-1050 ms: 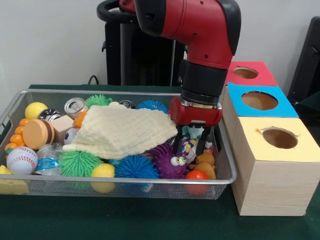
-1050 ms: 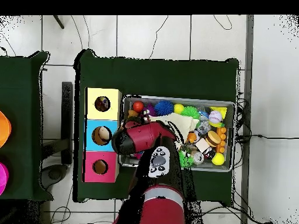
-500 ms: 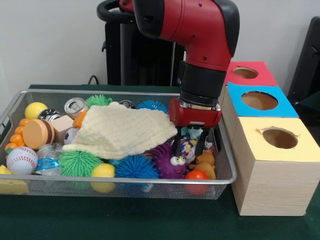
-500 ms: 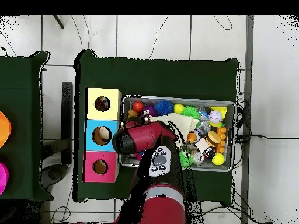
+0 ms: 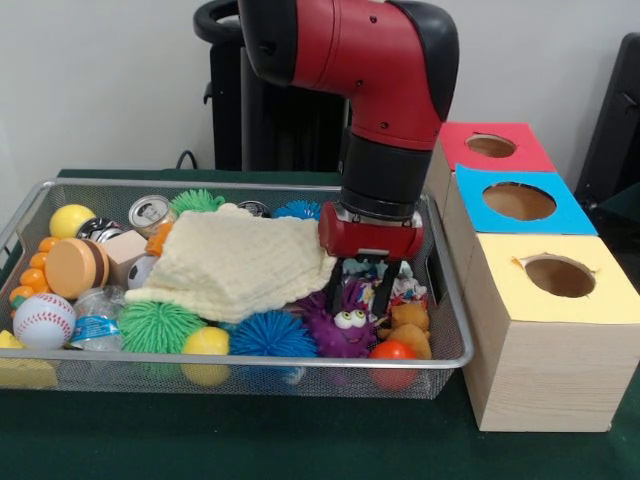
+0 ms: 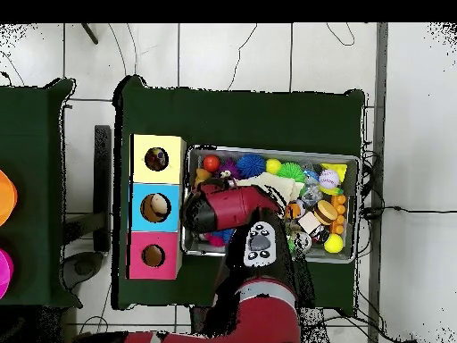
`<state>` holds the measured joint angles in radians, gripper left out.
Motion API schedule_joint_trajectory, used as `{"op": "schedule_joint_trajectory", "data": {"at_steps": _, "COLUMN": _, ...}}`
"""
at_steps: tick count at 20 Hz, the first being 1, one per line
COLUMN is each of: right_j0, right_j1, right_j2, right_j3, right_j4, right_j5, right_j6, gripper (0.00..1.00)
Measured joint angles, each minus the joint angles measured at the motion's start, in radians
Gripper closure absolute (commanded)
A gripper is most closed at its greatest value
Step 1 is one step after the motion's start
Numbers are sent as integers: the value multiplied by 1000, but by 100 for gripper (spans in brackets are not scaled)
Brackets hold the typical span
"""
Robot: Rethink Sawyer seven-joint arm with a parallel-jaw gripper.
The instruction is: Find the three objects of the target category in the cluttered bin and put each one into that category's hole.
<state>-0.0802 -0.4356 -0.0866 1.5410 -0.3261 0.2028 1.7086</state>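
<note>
**My hand down in the bin, over the purple toy**

My hand (image 5: 360,292) hangs low inside the wire bin (image 5: 440,290), toward the end nearest the wooden box (image 5: 545,345). Its two dark fingers (image 5: 335,290) are spread apart and point down, with nothing pinched between them; their tips stand just above the purple spiky toy with googly eyes (image 5: 340,328). Behind my fingers lies a small multicoloured toy (image 5: 405,290) I cannot make out clearly.

Just beside the purple toy sit a brown plush (image 5: 408,330) and a red ball (image 5: 392,352) against the bin's front wall. A blue spiky ball (image 5: 272,335) lies on its other side, then a yellow ball (image 5: 205,342) and a green spiky ball (image 5: 160,327). A cream knitted cloth (image 5: 245,260) covers the middle of the bin, its edge touching my wrist housing. A baseball (image 5: 43,320) lies at the far end.

The box on the green tabletop (image 5: 250,440) has three holes: yellow (image 5: 560,275), blue (image 5: 518,200) and red (image 5: 490,146). From overhead, my arm (image 6: 234,207) covers the bin's end next to the box.
</note>
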Motion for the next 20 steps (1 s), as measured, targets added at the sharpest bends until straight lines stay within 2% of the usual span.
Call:
{"op": "schedule_joint_trajectory", "data": {"at_steps": 9, "right_j0": -41, "right_j1": -2, "right_j2": 60, "right_j3": 2, "right_j4": 16, "right_j5": 30, "right_j6": 0, "gripper": 0}}
{"op": "schedule_joint_trajectory", "data": {"at_steps": 13, "right_j0": -106, "right_j1": -16, "right_j2": 128, "right_j3": 24, "right_j4": 16, "right_j5": 33, "right_j6": 0, "gripper": 0}}
{"op": "schedule_joint_trajectory", "data": {"at_steps": 20, "right_j0": -166, "right_j1": -34, "right_j2": 184, "right_j3": 45, "right_j4": 16, "right_j5": 74, "right_j6": 0, "gripper": 0}}
